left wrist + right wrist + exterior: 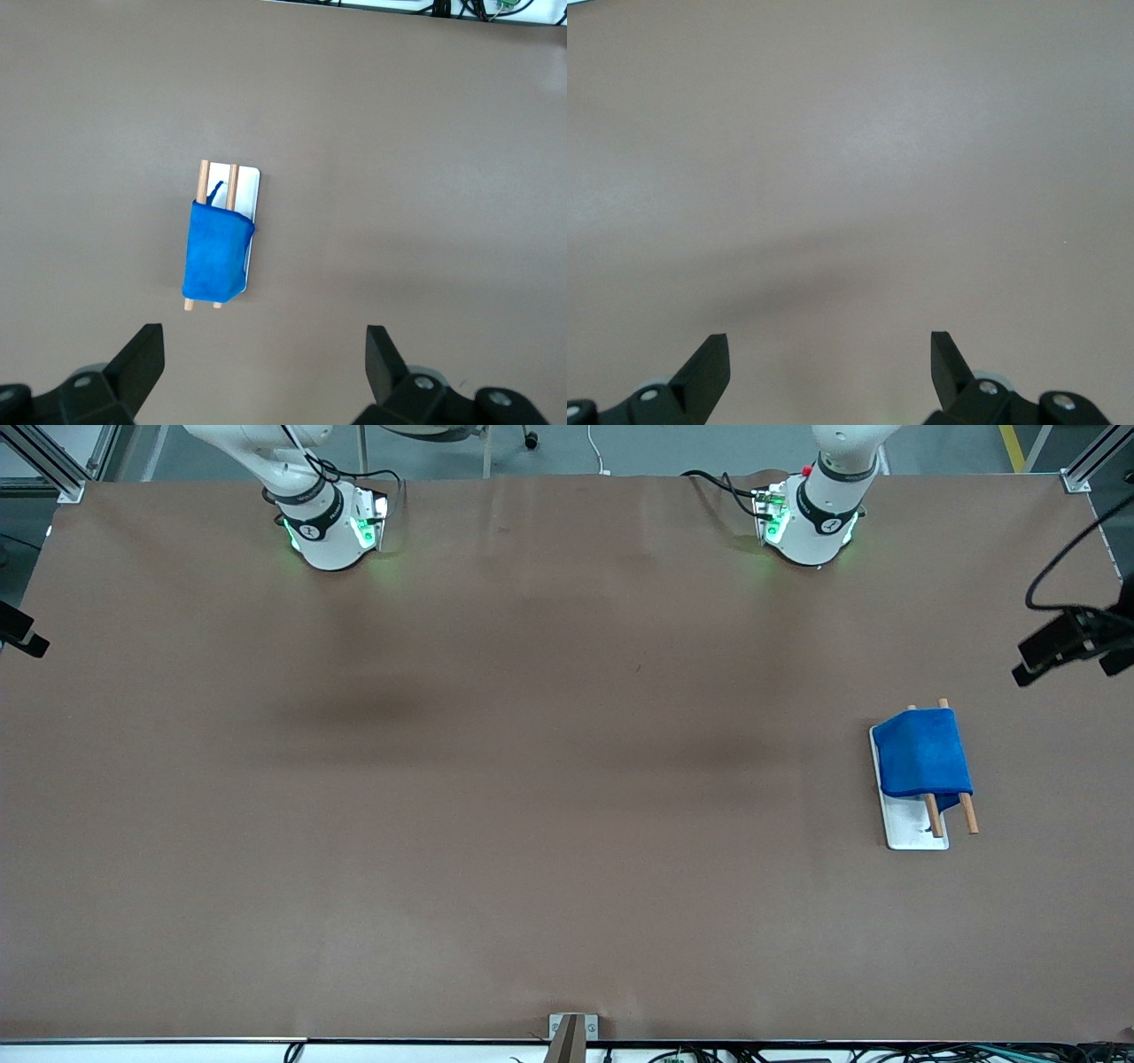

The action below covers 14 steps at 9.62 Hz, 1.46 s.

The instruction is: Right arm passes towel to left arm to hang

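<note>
The blue towel (921,751) hangs draped over two wooden rods (967,812) of a small rack with a white base (912,828), toward the left arm's end of the table. It also shows in the left wrist view (215,252), with its corner loop lying on the white base (250,188). My left gripper (264,341) is open and empty, high above the table beside the rack. My right gripper (830,345) is open and empty over bare brown table. Parts of both grippers and the bases of the right arm (328,531) and the left arm (811,522) show in the front view.
The brown table (532,824) is wide and flat. My black left gripper (1067,642) with a cable hangs over the table edge at the left arm's end, and my right gripper at the right arm's end. A small metal bracket (571,1027) sits at the edge nearest the front camera.
</note>
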Each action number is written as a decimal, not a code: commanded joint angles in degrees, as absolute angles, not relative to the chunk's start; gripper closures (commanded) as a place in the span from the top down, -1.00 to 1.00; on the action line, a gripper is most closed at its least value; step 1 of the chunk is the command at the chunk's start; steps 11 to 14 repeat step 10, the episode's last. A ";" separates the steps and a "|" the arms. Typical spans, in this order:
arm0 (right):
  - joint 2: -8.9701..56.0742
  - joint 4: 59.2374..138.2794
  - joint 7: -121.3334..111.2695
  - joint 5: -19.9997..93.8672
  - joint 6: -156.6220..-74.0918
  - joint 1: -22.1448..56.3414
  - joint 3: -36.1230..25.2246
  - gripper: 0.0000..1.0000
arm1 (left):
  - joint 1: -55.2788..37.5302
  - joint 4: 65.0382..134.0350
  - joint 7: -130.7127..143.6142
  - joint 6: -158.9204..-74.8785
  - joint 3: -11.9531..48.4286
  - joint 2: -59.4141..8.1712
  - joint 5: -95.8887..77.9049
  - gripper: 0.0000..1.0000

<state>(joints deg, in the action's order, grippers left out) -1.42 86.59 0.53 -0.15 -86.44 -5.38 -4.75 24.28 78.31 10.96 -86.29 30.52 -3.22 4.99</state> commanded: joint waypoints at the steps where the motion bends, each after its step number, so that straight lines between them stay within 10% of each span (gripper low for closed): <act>1: -2.37 87.45 0.09 -1.23 -86.40 -5.19 -4.57 1.00 | 11.74 84.98 8.36 -86.84 16.93 0.00 1.95 1.00; 5: -2.29 87.19 0.26 -1.14 -86.04 -5.45 -4.75 1.00 | 2.92 97.54 7.91 -88.32 9.41 9.39 0.97 1.00; 14: -2.29 87.10 0.53 -1.14 -85.96 -5.27 -4.75 1.00 | 1.93 91.33 7.73 -85.00 9.58 5.37 0.88 1.00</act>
